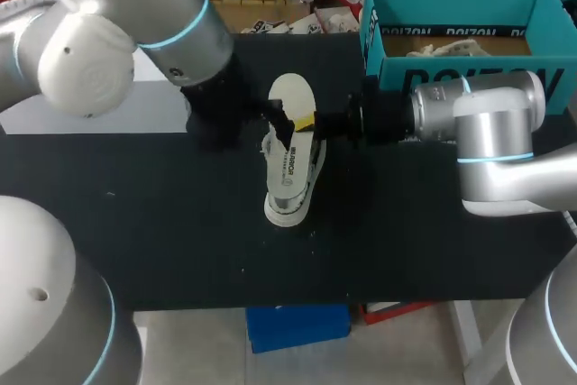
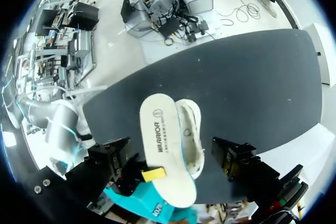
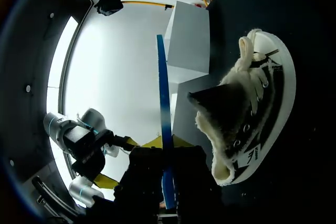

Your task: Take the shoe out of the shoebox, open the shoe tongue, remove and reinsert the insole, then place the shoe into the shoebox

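Black counter [image 1: 135,223]. Open teal cardboard shoebox [image 1: 469,74], far right. Black canvas lace-up shoe [image 1: 290,178], centre, outside the box. White foam insole [image 1: 290,96], raised over the shoe, pinched by right tool [image 1: 308,122]. Left tool [image 2: 174,157], fingers spread either side of the insole.

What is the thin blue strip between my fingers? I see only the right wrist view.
Observer: It is the insole, seen on edge. The left wrist view shows its broad white face, held by your right gripper.
Operator: Where is the left gripper?
Observer: In the head view it is beside the shoe, on the side away from your right arm. It is open and holds nothing.
Operator: And the shoebox?
Observer: At the far right of the table, beyond your right arm, with its top open.
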